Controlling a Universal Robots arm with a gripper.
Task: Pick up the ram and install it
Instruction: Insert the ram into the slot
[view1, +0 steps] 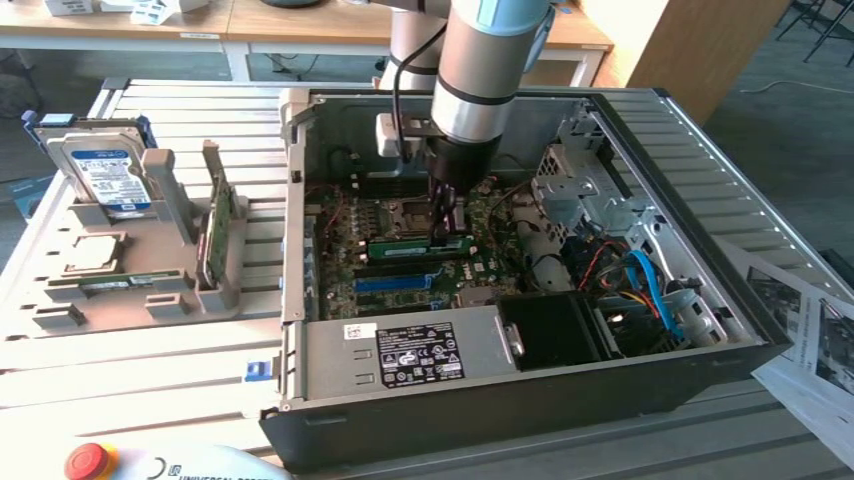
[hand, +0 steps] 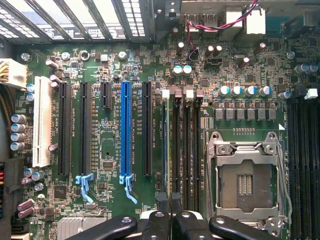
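The ram (view1: 419, 246), a long thin green stick, stands on edge in a memory slot of the motherboard (view1: 350, 225) inside the open computer case (view1: 534, 400). My gripper (view1: 454, 236) reaches straight down from the arm and pinches the ram's end toward the exterior view's right. In the wrist view the ram (hand: 165, 145) shows edge-on as a thin line beside the black memory slots (hand: 186, 150). It runs down into my gripper (hand: 168, 198), whose dark fingertips (hand: 161, 197) stand close together on either side of it.
The empty CPU socket (hand: 247, 182) lies beside the memory slots, and a blue slot (hand: 125, 131) sits further off. A power supply (view1: 400, 355) and blue cables (view1: 647, 280) fill the case front. A grey tray (view1: 54, 300) at the exterior view's left holds a hard drive (view1: 107, 172) and an upright green card (view1: 214, 232).
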